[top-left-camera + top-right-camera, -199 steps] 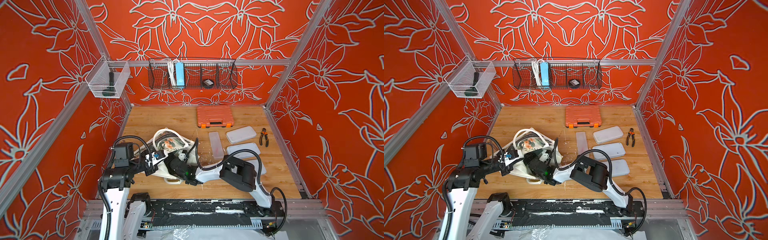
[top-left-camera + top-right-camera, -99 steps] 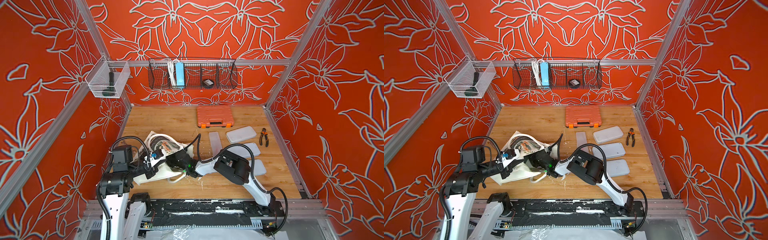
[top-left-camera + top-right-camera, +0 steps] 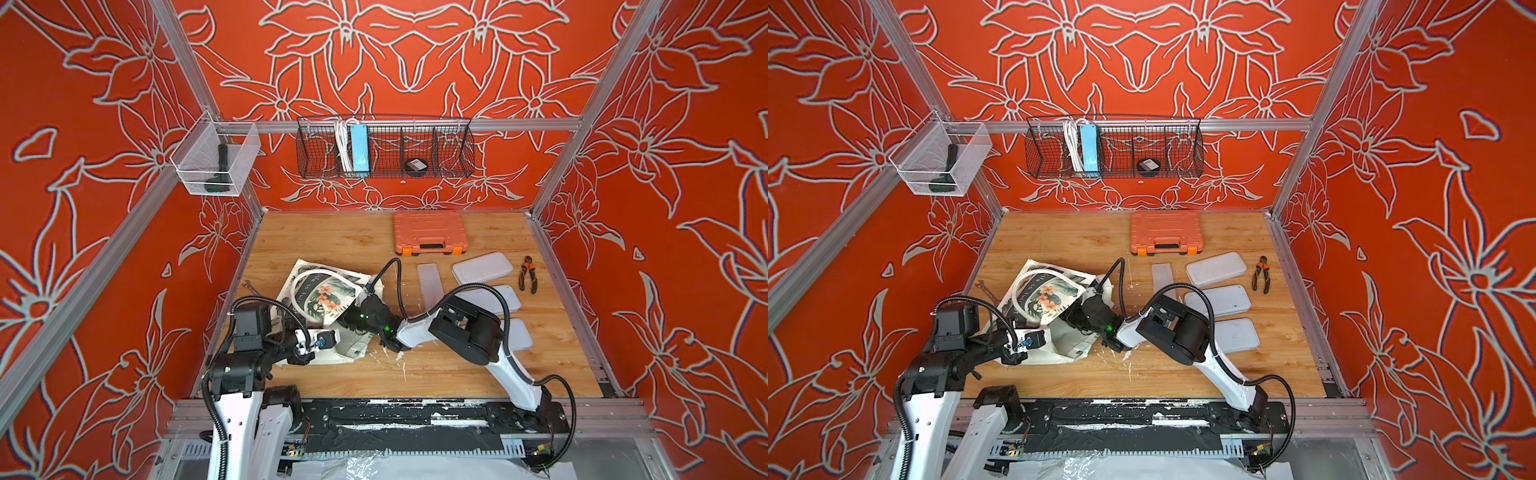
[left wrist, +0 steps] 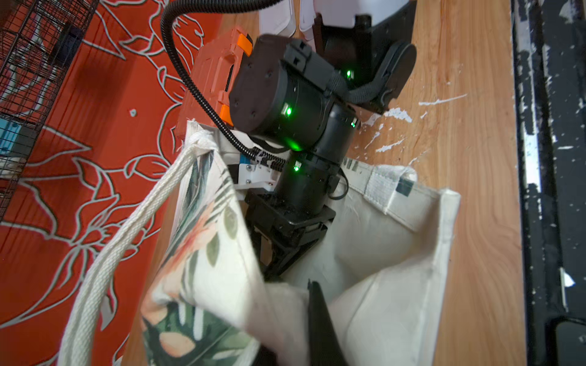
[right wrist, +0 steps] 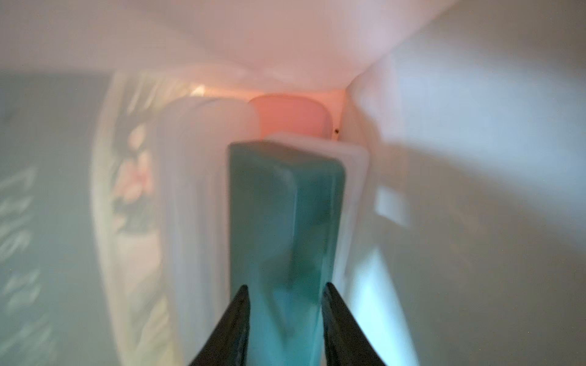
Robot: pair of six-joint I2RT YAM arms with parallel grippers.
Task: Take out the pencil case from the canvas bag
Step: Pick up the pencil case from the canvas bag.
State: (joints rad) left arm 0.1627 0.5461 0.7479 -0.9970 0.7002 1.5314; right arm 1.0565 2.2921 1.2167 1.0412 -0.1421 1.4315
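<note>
We note right claw point(image 5: 287, 290) deep in canvas bag point(image 4: 396, 253), jaws part open around teal pencil case point(image 5: 285, 196), ctr-low of wrist frame. Case's long axis runs up-frame, straight ahead of claw. Left claw point(image 3: 332, 343) pinches bag rim. Straight pull-back likely.

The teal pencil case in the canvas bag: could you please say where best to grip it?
Grip the teal pencil case at its near end, entering through the open canvas bag: it points lengthwise at the opening, narrow enough for the jaws.
</note>
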